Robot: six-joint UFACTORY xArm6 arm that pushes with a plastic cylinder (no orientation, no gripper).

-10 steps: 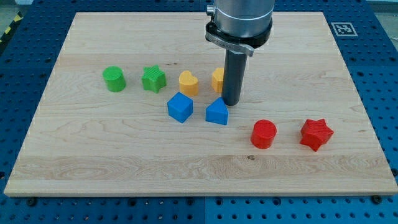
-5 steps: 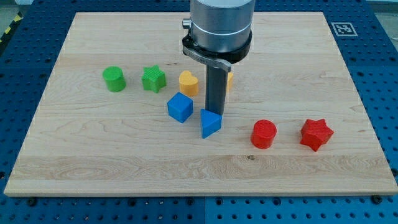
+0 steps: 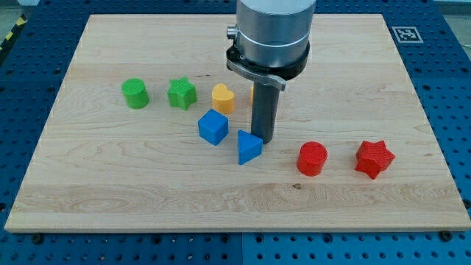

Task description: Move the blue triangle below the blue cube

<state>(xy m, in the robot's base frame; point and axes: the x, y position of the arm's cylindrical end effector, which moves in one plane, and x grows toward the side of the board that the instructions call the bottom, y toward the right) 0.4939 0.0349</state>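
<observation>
Camera view: my tip (image 3: pixel 263 140) touches the blue triangle's (image 3: pixel 249 147) upper right; no fingers visible; blue cube (image 3: pixel 213 126) lies left.

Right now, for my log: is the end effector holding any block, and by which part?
Nothing is held. My tip only stands against the blue triangle's upper right edge.

No readable text, coded marker (image 3: pixel 405 34) on board corner
</observation>
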